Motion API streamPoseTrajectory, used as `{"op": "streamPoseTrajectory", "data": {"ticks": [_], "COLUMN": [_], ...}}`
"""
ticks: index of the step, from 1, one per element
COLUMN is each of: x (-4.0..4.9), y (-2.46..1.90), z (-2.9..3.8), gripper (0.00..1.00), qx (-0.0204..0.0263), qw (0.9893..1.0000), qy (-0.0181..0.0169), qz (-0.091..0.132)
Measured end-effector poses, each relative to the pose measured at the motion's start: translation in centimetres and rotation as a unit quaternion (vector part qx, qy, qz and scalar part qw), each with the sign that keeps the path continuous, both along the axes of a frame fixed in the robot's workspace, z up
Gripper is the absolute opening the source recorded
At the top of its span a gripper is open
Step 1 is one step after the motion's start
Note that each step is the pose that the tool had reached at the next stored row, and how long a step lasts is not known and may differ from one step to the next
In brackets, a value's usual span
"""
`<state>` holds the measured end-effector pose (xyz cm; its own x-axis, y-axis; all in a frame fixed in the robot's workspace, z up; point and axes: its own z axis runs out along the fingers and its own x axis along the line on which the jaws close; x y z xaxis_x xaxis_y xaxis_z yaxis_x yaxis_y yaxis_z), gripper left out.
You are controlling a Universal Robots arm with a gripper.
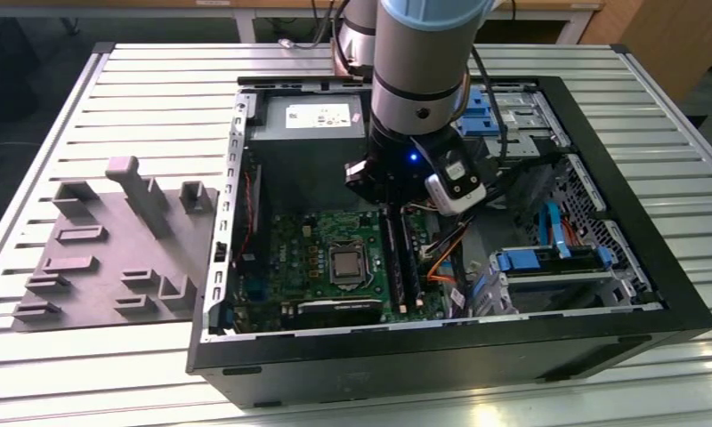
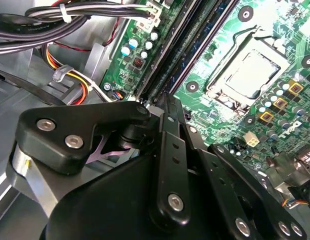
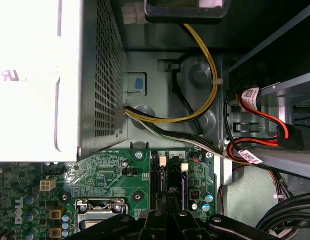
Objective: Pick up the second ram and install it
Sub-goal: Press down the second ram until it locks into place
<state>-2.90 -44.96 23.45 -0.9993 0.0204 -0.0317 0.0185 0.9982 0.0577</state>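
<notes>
The computer case lay open on the slatted table, with the moulded tray beside it toward the exterior view's left. Inside the case, the motherboard lay flat, and the gripper stood over its memory slots, near the CPU socket.

A slatted metal table stands before wooden furniture.
</notes>
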Motion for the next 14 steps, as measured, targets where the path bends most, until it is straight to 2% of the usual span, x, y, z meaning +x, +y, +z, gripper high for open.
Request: {"op": "streamPoseTrajectory", "data": {"ticks": [3,14], "x": [0.00,0.00], "y": [0.01,0.01], "z": [-0.02,-0.75], "gripper": [0.11,0.11], "qx": [0.0000,0.0001], "qw": [1.0000,1.0000], "qy": [0.0000,0.0000], "qz": [0.000,0.000]}}
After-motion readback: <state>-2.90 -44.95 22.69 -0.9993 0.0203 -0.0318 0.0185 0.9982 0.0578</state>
